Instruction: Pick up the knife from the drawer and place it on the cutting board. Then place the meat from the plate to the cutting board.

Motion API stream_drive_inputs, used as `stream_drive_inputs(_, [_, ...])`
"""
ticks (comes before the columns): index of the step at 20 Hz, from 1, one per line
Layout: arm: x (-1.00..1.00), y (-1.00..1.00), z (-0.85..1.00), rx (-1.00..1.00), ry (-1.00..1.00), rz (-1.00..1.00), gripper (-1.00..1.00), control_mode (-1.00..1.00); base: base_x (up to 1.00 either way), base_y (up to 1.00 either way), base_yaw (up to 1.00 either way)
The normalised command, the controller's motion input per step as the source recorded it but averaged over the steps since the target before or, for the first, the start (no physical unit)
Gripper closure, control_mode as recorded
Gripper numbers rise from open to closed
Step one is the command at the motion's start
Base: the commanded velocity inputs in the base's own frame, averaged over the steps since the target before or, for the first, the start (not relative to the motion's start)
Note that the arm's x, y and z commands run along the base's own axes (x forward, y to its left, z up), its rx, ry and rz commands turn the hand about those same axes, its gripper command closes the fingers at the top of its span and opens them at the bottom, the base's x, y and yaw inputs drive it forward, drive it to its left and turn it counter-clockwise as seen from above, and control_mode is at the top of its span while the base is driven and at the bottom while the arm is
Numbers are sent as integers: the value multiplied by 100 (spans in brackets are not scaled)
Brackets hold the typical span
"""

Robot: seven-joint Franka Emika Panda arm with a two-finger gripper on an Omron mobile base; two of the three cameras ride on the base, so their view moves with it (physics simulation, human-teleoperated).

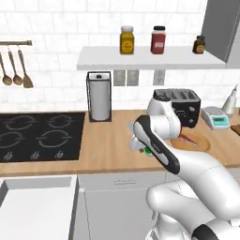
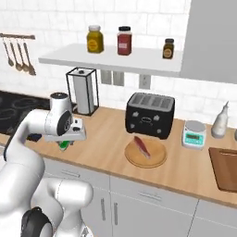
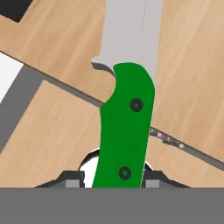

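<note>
Knife [image 3: 126, 127] sits clamped by its green handle in your gripper [image 3: 113, 180], held above the wooden counter [image 1: 108, 140] in front of the paper towel holder [image 1: 99, 96]. You'll find no readable writing on the three shelf jars [image 2: 124, 40]. Meat [image 2: 142, 146] lies on the round plate [image 2: 157, 159], cutting board [image 2: 226, 169] far right.

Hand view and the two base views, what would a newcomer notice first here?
In the hand view, the knife, green handle clamped between the jaws of the gripper, blade pointing away over the wooden counter. In the right base view, the red meat lies on the round plate before the black toaster, and the dark cutting board sits at the far right.
</note>
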Motion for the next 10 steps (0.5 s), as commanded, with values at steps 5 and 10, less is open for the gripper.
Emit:
stream_drive_inputs(5, [0, 0, 0, 0, 0, 0, 100, 100, -13, -38, -59])
stream_drive_inputs(10, [0, 0, 0, 0, 0, 0, 100, 100, 19, -93, -34])
